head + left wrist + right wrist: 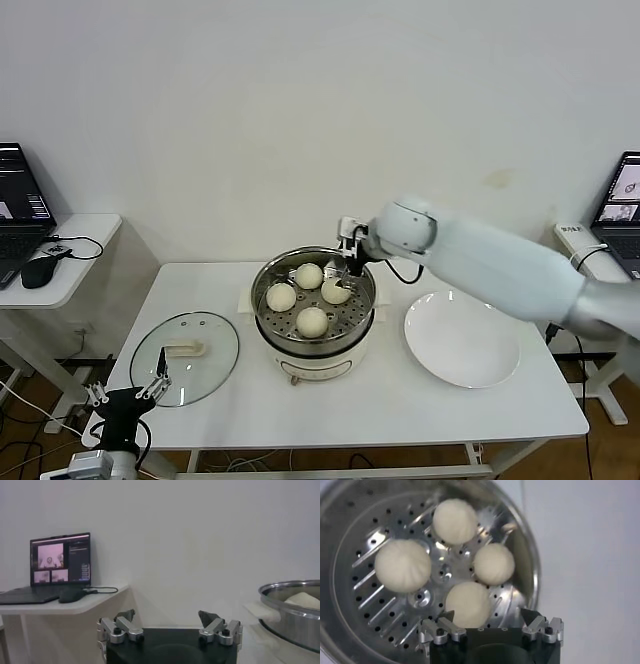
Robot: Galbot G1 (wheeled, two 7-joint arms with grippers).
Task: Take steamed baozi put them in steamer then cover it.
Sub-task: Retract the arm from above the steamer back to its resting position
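Steamer (314, 345) holds four baozi (312, 321) — uncovered.

Even, bright indoor light with soft shadows under the plate (462, 345) on the table (400, 400). Glare streaks the steamer (380, 610) tray; its buns (402, 565) look slightly blurred, perhaps from closeness.

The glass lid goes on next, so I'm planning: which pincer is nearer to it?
Left. The left pincer sits at the table's front left corner, just in front of the glass lid; the right pincer is open over the steamer, farther away.
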